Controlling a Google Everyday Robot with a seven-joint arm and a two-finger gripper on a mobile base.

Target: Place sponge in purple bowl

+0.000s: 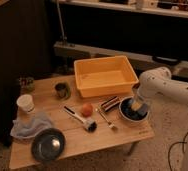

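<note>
The purple bowl (123,116) stands at the right end of the wooden table. A yellowish sponge (129,105) shows inside the bowl, at its left side. My gripper (138,108) reaches down from the white arm (167,90) on the right. It sits over the bowl's middle, right beside the sponge. I cannot tell whether it still holds the sponge.
A yellow bin (104,75) stands behind the bowl. A dark snack bar (109,103), a fork (106,120), an orange ball (87,109) and a brush (79,119) lie mid-table. A green can (62,90), a white cup (25,102), a blue cloth (31,125) and a dark plate (48,144) are on the left.
</note>
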